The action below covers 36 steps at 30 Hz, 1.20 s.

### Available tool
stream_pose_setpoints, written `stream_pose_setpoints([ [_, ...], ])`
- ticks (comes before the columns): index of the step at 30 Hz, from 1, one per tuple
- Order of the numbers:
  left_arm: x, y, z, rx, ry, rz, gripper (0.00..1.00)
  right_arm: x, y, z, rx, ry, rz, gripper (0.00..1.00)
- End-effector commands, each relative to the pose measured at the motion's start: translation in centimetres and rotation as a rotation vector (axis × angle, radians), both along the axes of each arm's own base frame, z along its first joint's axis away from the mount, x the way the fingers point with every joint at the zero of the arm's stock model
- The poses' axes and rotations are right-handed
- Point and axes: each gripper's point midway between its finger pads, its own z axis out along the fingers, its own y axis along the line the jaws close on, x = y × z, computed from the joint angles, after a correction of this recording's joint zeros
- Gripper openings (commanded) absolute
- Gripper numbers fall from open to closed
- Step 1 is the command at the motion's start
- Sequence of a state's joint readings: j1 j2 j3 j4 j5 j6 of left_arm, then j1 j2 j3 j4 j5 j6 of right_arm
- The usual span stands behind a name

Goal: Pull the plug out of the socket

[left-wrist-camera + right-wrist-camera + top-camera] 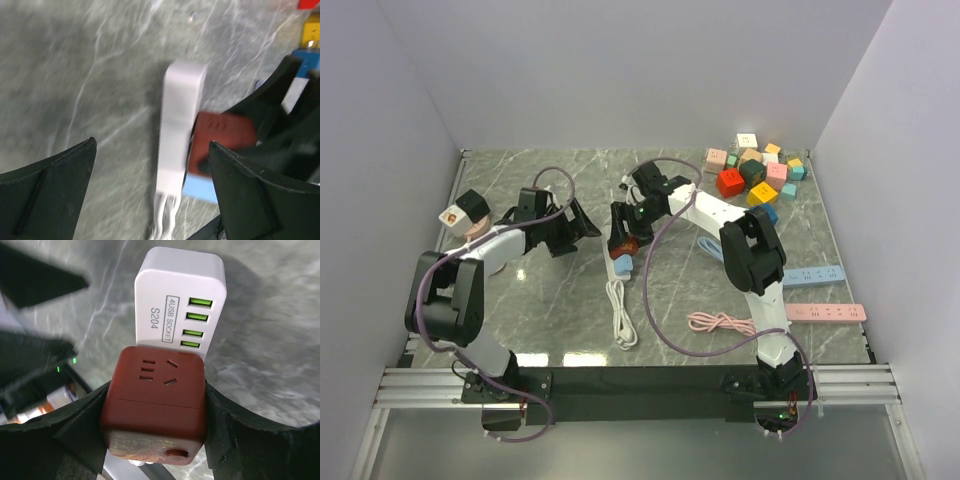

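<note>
Right wrist view gives the clearest look: the red cube plug sits on the white power strip, on the part of it nearest to this camera. The right gripper holds the cube, with one black finger pressed on its left side and the other on its right side, so the jaws are closed partway around it. The cube's upper face, with socket holes, looks up and away from the strip. Its side with a round button looks toward the camera. The strip lies flat on the marble table. Its long axis runs from the cube to a free rounded end, and four green USB ports lie in a line along this axis, between the cube and that end.

From the top external camera, the strip's long axis runs roughly from the arms' bases toward the far wall. A white cable leaves its near end and lies bundled toward the bases. The left gripper is just left of the strip, its fingers spread wide and holding nothing. The blurred left wrist view shows the strip between them. Right of the strip, well apart, are coloured blocks, a blue strip, a pink strip and a pink cable.
</note>
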<state>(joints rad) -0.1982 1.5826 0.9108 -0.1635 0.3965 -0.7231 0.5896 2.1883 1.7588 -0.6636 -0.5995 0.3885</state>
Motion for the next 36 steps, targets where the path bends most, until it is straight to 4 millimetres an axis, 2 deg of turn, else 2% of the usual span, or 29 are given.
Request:
stream_pose_setpoints([
  [1,3.6,-1.5,3.5,-0.092,-0.148,-0.018,0.99,-1.1,1.7,4.0,0.168,-0.091,0.160,0.00],
  [6,5.1,-2.2,2.2,-0.114,-0.149,-0.025,0.99,-1.1,2.1,4.6,0.199,-0.102,0.179,0.00],
  [10,5.3,-3.0,1.0,-0.095,-0.134,-0.045,0.99,-1.0,2.7,5.0,0.225,-0.098,0.178,0.00],
  [16,3.8,-4.8,-2.1,-0.030,-0.059,-0.099,0.99,-0.1,3.8,6.6,0.280,-0.121,0.140,0.00],
  [17,3.5,-5.0,-2.3,-0.044,-0.052,-0.101,0.96,0.0,3.9,6.9,0.286,-0.119,0.134,0.00],
  [21,2.8,-6.0,-2.2,-0.114,-0.063,-0.133,0.69,0.5,4.2,6.6,0.259,-0.118,0.121,0.00],
  [22,2.7,-6.1,-2.3,-0.118,-0.060,-0.135,0.55,0.9,4.1,6.3,0.247,-0.122,0.108,0.00],
  [24,2.6,-6.1,-2.4,-0.114,-0.055,-0.139,0.42,1.0,4.0,6.3,0.234,-0.125,0.098,0.00],
  [25,2.4,-5.9,-2.7,-0.106,-0.047,-0.138,0.29,1.0,3.9,6.2,0.229,-0.121,0.096,0.00],
  [27,2.3,-5.7,-3.1,-0.085,-0.042,-0.144,0.20,1.1,3.2,5.9,0.191,-0.120,0.089,0.00],
  [29,1.8,-5.3,-4.0,-0.060,-0.026,-0.153,0.04,1.6,2.4,5.8,0.167,-0.136,0.084,0.00],
  [30,1.6,-5.2,-4.3,-0.053,-0.021,-0.157,0.01,1.8,1.3,5.5,0.138,-0.117,0.069,0.00],
  [33,0.8,-4.4,-5.4,-0.002,-0.009,-0.160,0.01,3.0,-0.8,6.1,0.107,-0.136,0.041,0.00],
  [34,0.6,-4.2,-5.7,0.009,-0.005,-0.165,0.01,3.9,-2.2,6.1,0.102,-0.136,0.009,0.00],
  [36,-0.1,-3.6,-6.6,0.043,0.010,-0.170,0.01,4.9,-3.7,7.4,0.133,-0.158,-0.023,0.00],
])
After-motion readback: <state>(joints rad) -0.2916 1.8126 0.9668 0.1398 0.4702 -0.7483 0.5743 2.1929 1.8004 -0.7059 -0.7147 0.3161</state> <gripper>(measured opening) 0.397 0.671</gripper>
